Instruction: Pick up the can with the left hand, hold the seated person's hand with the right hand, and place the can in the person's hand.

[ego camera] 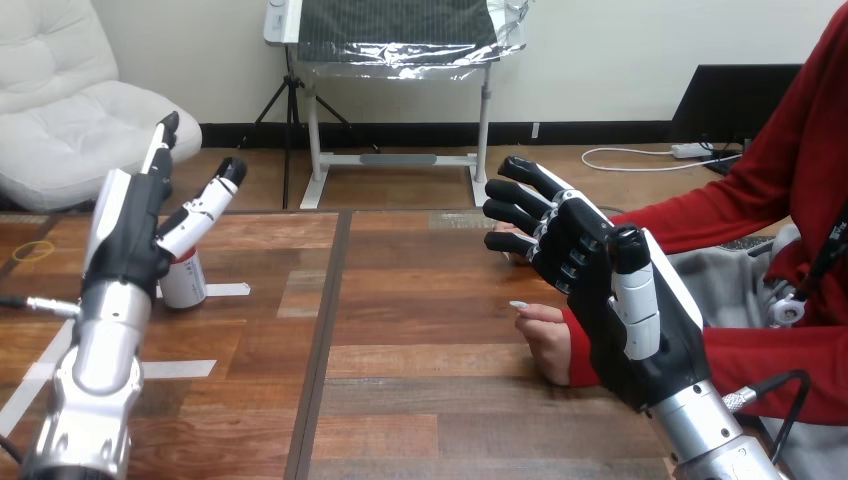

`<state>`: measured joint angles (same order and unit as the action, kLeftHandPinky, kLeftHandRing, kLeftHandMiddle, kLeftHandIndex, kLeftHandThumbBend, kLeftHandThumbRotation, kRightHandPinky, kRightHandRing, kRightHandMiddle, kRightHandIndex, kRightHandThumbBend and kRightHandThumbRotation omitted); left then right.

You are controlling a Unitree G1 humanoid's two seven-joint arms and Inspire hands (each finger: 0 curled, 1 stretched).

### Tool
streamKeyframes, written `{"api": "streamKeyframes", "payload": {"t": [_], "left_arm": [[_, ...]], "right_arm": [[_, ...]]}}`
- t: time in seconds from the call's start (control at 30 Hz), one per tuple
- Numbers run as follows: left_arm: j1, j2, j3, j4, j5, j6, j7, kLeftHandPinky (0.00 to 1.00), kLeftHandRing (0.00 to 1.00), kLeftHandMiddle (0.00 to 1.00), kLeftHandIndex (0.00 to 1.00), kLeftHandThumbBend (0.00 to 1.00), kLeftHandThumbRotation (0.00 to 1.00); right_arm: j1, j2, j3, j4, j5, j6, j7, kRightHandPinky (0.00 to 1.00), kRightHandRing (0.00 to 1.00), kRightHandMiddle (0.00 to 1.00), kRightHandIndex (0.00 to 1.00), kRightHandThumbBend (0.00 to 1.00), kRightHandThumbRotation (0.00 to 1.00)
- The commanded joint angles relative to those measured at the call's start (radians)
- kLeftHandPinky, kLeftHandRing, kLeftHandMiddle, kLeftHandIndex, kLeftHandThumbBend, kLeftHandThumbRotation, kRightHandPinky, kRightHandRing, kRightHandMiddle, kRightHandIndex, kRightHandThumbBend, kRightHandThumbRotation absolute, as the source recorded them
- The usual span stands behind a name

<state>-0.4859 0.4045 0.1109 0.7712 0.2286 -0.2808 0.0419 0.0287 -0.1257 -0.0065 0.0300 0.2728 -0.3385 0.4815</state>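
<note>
nearest the camera, the left hand (128,228) is up off the bench (430,330) on its silver forearm, fingers straight and spread, thumb stuck out to the side, holding nothing. the can (184,284) sits right behind it and a touch to its right, on the bench, partly covered by the thumb. it's standing upright, so its long axis is vertical, and i'd say a side wrap is the way in rather than coming down from the top. can't tell if the thumb is brushing it or just lined up in front.

over on the other side, the right hand (597,292) is spread too, fingers loosely bent and gripping nothing. it hangs over the person's hand (545,342), which rests on the bench near the right edge. no curl around it that i can see, so i wouldn't call that a hold yet.

left hand is way closer to the can, and the right is well apart from it. nothing blocks the lane between can and the person's hand.

around the can: a strip of white tape (228,290) just beside it, and a yellow rubber band (38,250) further left.
</note>
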Motion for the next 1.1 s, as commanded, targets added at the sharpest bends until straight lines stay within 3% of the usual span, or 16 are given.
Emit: {"api": "streamKeyframes", "payload": {"t": [0.0, 0.67, 1.07], "left_arm": [[-0.200, 0.053, -0.047, 0.115, 0.051, -0.019, 0.035, 0.90, 0.97, 1.00, 0.99, 0.52, 0.66], [-0.366, 0.073, -0.102, 0.332, 0.124, 0.022, 0.063, 0.86, 0.96, 0.98, 0.97, 0.51, 0.57], [-0.436, 0.082, -0.167, 0.418, 0.190, 0.075, 0.086, 0.83, 0.94, 0.96, 0.95, 0.53, 0.57]], "right_arm": [[-0.084, -0.020, -0.016, -0.013, 0.012, -0.011, 0.012, 0.80, 0.87, 0.86, 0.88, 0.89, 1.00], [-0.076, -0.021, -0.020, -0.025, 0.016, -0.005, 0.022, 0.80, 0.87, 0.86, 0.87, 0.88, 1.00], [-0.071, -0.024, -0.020, -0.024, 0.015, -0.009, 0.029, 0.81, 0.88, 0.87, 0.88, 0.88, 1.00]]}}
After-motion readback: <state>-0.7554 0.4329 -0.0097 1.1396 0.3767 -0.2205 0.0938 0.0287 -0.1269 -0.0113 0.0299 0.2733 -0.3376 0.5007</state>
